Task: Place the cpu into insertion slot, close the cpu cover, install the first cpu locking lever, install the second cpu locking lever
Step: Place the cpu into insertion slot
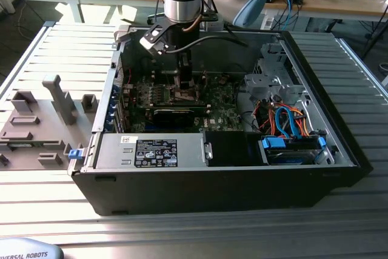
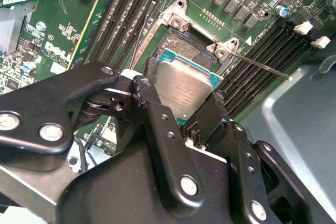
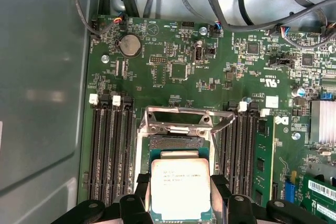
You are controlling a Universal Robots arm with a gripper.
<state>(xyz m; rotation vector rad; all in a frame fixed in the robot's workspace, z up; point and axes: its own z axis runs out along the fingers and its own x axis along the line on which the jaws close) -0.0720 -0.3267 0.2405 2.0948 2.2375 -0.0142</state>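
Note:
In both wrist views my gripper (image 2: 182,109) (image 3: 181,199) is shut on the cpu (image 2: 184,85) (image 3: 180,184), a small square chip with a silver-grey top held flat by two opposite edges. The cpu hangs over the near part of the insertion slot (image 2: 185,44) (image 3: 176,142), whose dark pin field still shows beyond it. The cpu cover (image 3: 181,117) stands hinged open at the slot's far side. A thin locking lever (image 2: 262,67) sticks out free beside the slot. In the exterior view the gripper (image 1: 185,86) reaches down into the open computer case (image 1: 315,71).
Black memory slots (image 3: 107,145) (image 3: 244,145) flank the socket on both sides. Loose cables (image 3: 220,9) run above the green board, and a long black card (image 1: 176,113) lies near the gripper. Grey fixtures (image 1: 57,98) stand on the table at the exterior view's left.

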